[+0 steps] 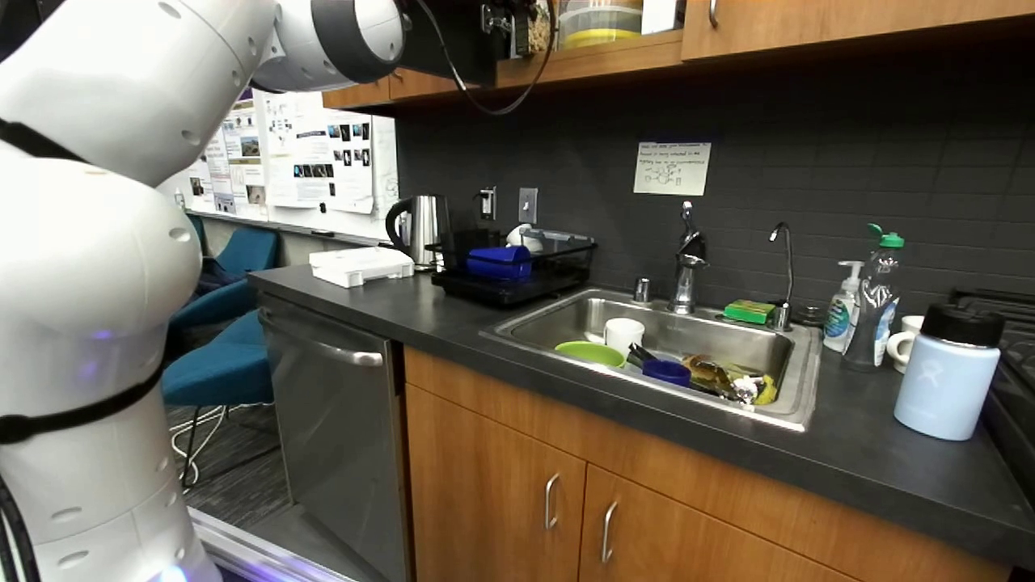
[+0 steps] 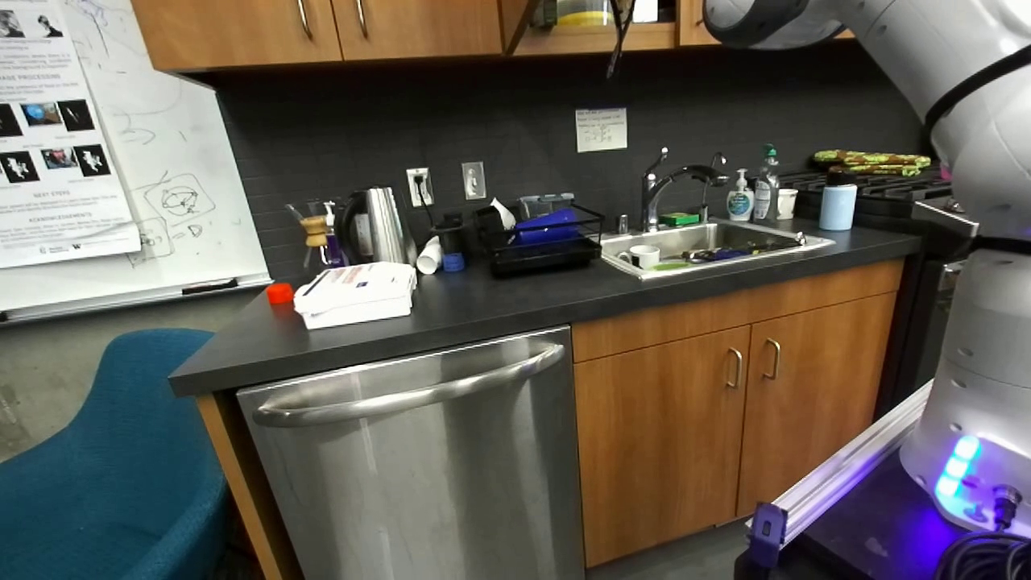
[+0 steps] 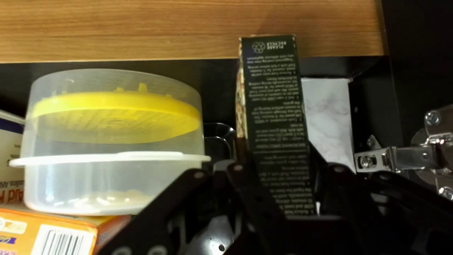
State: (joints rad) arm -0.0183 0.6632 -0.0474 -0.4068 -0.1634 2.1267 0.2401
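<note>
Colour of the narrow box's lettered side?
The lettered side is blackish green, clearest in the wrist view.

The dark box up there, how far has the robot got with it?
Done: the cupboard is open, its hinge showing. In hand: the claw straddles the dark box, though I can't tell whether it's gripping. Left, probably: the claw coming away; it isn't clear yet.

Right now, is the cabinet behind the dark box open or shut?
The cabinet is open: the wrist view shows its extended hinge and a plastic container inside.
</note>
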